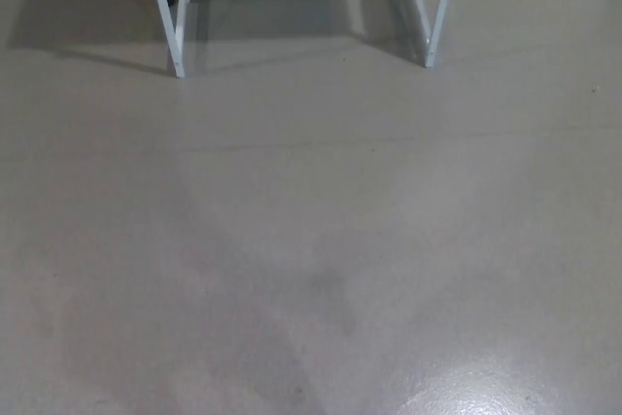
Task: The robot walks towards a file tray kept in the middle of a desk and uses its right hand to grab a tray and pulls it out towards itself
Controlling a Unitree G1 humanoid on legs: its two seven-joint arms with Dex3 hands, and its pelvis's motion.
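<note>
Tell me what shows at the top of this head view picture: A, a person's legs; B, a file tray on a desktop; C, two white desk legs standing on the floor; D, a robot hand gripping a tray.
C: two white desk legs stand on the grey floor; no tray, desktop, robot hand or person shows.

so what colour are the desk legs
White, seen in the head view: desk legs standing on the grey floor.
</note>
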